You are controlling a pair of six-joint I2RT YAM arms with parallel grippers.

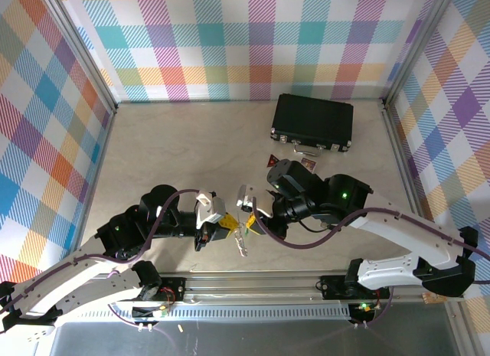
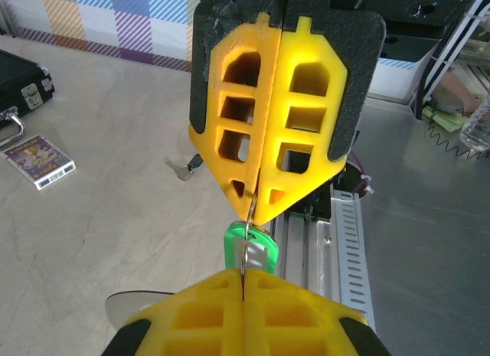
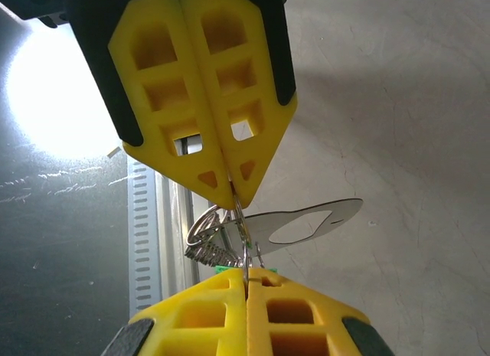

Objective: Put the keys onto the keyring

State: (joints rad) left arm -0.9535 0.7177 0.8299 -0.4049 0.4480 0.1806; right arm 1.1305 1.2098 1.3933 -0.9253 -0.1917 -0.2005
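Both grippers meet tip to tip above the table. My left gripper (image 2: pixel 243 273) is shut on the thin wire of the keyring (image 2: pixel 250 218), and a green key (image 2: pixel 249 249) tag hangs right behind its fingertips. My right gripper (image 3: pixel 246 273) is shut on the same keyring (image 3: pixel 242 233) from the other side; a silvery coiled bunch (image 3: pixel 205 250) and a flat metal tag (image 3: pixel 306 222) dangle from it. From above, the left gripper (image 1: pixel 220 232) and right gripper (image 1: pixel 246 217) hold the keyring (image 1: pixel 242 241) between them. The black-headed key (image 2: pixel 189 168) lies on the table.
A black case (image 1: pixel 312 122) stands at the back right, with a small patterned card (image 1: pixel 308 163) and a dark red triangular piece (image 1: pixel 272 159) in front of it. The metal rail (image 1: pixel 253 283) runs along the near edge. Plaid walls enclose the table.
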